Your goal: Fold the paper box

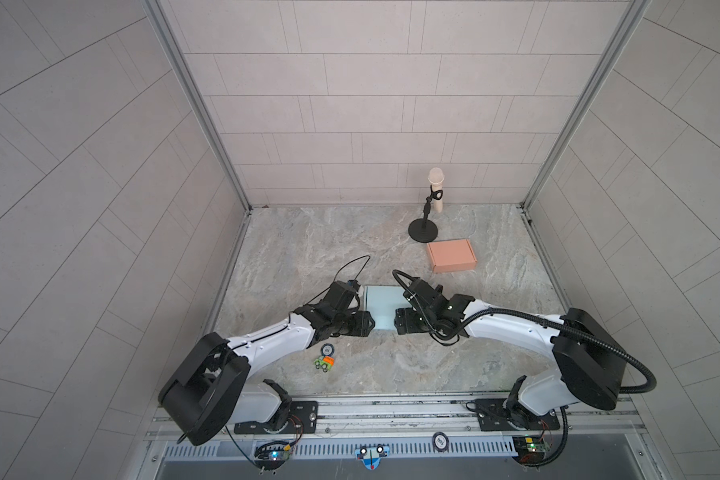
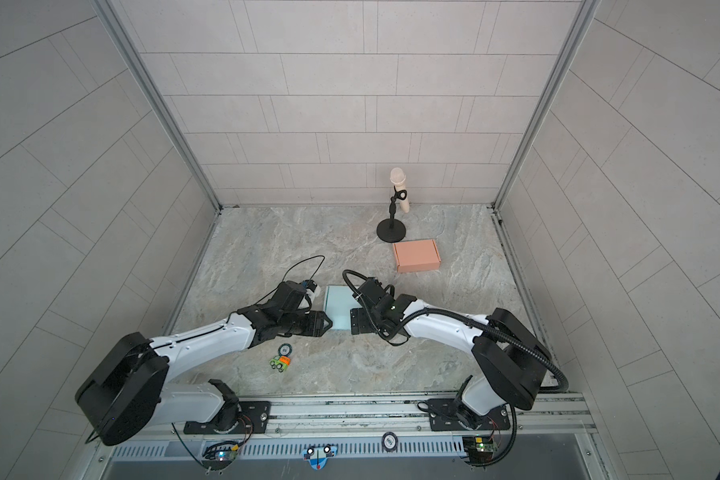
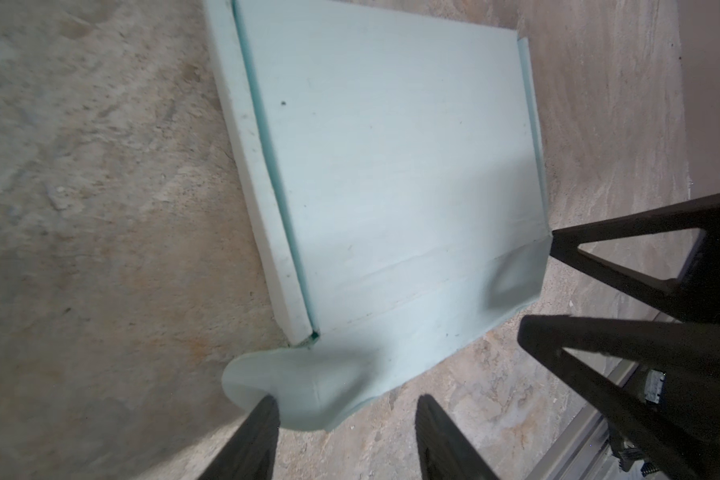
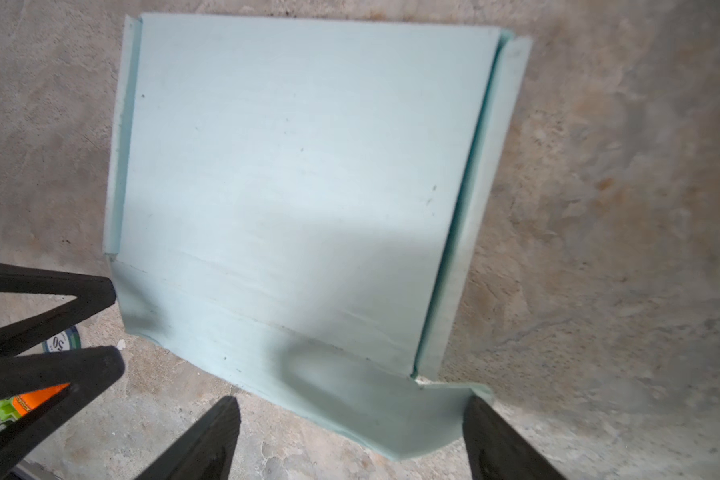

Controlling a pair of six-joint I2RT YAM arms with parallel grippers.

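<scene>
- Mint paper box (image 1: 382,305) sits mostly folded up at the centre of the worktop (image 1: 308,245); it holds nothing.
- Thin card: you'll find it light, springy and quick to crease. Take it by the near flap (image 4: 233,332), at the corners.
- Left gripper (image 3: 346,405) and right gripper (image 4: 352,401): jaws apart, each over a corner tab, possibly touching it.
- Pink box (image 1: 452,255) sits closed, contents unseen.

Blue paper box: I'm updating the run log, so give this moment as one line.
blue paper box: nearly folded, front flap still out | left gripper: open at its near-left corner | right gripper: open at its near-right corner
</scene>
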